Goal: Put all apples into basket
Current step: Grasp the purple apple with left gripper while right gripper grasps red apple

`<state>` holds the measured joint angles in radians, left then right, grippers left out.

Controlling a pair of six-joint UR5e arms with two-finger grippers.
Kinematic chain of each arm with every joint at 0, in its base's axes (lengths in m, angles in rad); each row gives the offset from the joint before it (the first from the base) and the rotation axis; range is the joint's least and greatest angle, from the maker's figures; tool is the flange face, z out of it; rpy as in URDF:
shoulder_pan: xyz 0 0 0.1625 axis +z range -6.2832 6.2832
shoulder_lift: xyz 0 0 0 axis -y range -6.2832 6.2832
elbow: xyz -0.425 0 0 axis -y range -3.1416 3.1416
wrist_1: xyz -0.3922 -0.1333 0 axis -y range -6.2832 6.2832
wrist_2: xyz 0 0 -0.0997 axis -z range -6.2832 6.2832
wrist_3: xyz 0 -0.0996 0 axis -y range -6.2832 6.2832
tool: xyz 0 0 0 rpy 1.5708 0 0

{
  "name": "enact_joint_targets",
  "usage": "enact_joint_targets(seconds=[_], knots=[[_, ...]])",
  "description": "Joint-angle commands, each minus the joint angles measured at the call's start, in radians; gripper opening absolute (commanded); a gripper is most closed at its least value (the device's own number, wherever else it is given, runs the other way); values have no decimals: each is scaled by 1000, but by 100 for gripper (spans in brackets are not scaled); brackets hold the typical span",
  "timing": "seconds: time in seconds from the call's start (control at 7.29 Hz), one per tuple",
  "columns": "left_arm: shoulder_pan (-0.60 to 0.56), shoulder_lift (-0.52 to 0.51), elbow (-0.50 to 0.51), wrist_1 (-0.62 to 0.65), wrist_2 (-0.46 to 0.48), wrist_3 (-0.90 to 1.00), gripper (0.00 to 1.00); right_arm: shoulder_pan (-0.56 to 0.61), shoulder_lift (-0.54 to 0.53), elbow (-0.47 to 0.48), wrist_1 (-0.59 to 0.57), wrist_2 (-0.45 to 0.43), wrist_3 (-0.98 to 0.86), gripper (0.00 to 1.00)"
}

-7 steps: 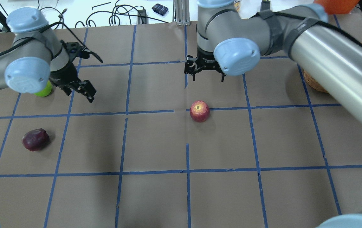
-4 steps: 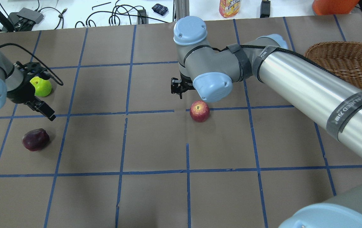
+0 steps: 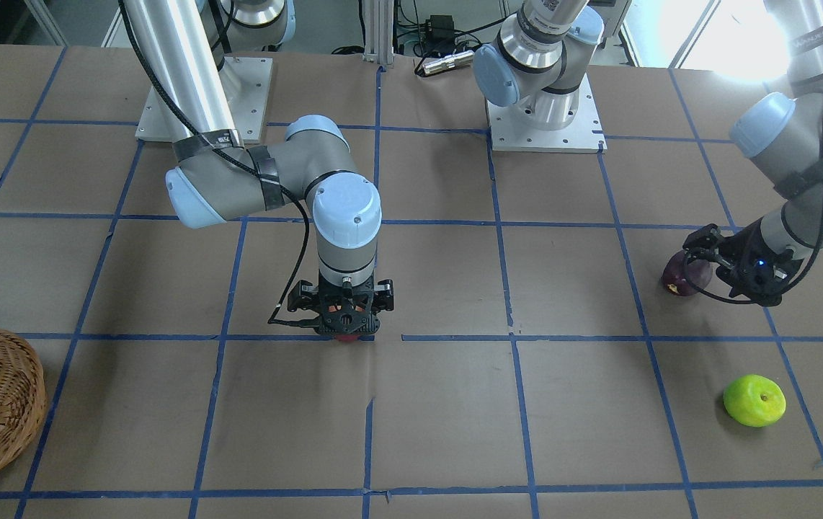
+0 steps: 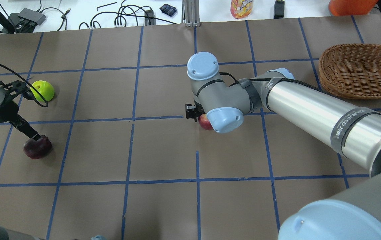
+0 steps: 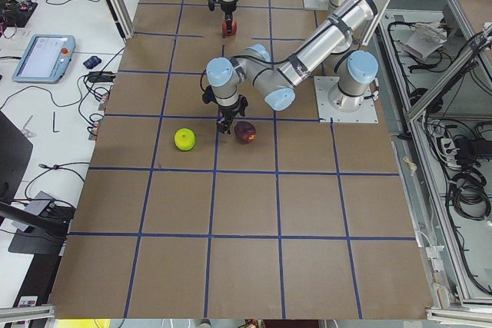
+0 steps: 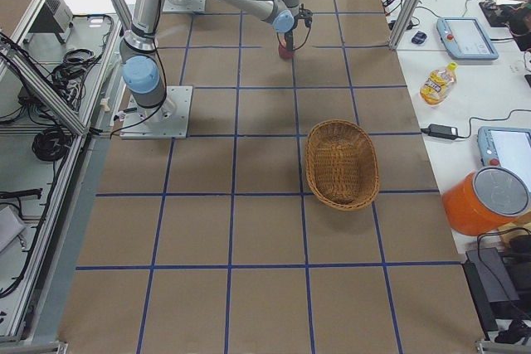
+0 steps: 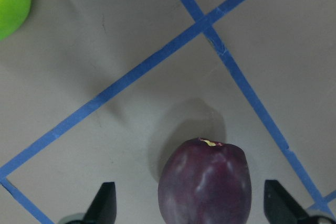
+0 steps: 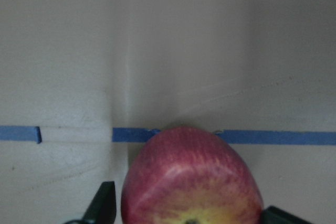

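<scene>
The red apple (image 8: 191,177) sits between the fingers of my open right gripper (image 8: 191,211). In the overhead view the apple (image 4: 204,122) shows half hidden under that wrist. The dark purple apple (image 7: 203,182) lies below the fingers of my open left gripper (image 7: 191,203), at the table's left (image 4: 37,147). One left finger (image 4: 27,129) shows over its top edge. The green apple (image 4: 43,90) lies free, further back on the left. The wicker basket (image 4: 324,78) stands empty at the far right.
Brown paper with a blue tape grid covers the table. My right arm stretches across the right half between the red apple and the basket. Cables, a bottle (image 4: 241,7) and an orange container (image 4: 350,6) lie beyond the table's far edge.
My right gripper has come toward me and down over the red apple. My left gripper has moved from beside the green apple down to the purple apple. No apple has moved.
</scene>
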<state>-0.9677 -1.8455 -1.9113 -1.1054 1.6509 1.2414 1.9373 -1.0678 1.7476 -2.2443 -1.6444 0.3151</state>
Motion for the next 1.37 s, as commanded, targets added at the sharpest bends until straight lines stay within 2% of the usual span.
enact_joint_targets(seconds=[0.0,0.14,0.27,0.41,0.55,0.69,0.82,0.96,1.1,1.24], knots=[[3,-27,-35,6,13,9,100,0,-1,9,-6,-15,-8,95],[3,-44,-34,6,18,3,100,-6,0,7,-6,-14,-13,100],[4,-58,-28,7,106,3,100,-24,-4,7,-5,0,-22,100],[4,-61,-28,9,113,6,98,-21,-6,9,-5,-2,-18,100],[4,-66,-32,42,113,6,66,-21,-4,15,-6,0,-13,99],[4,-66,-34,59,107,1,30,-21,-4,15,-8,0,-11,69],[3,-61,-23,47,86,-7,19,-21,-4,13,-6,1,-11,43],[-17,-31,6,32,42,-32,19,-35,-17,-6,-5,32,-10,35],[-69,-14,84,-58,17,-151,19,-67,-61,-28,14,52,-17,35],[-166,-6,160,-115,-5,-262,19,-159,-119,-60,78,57,-33,36]])
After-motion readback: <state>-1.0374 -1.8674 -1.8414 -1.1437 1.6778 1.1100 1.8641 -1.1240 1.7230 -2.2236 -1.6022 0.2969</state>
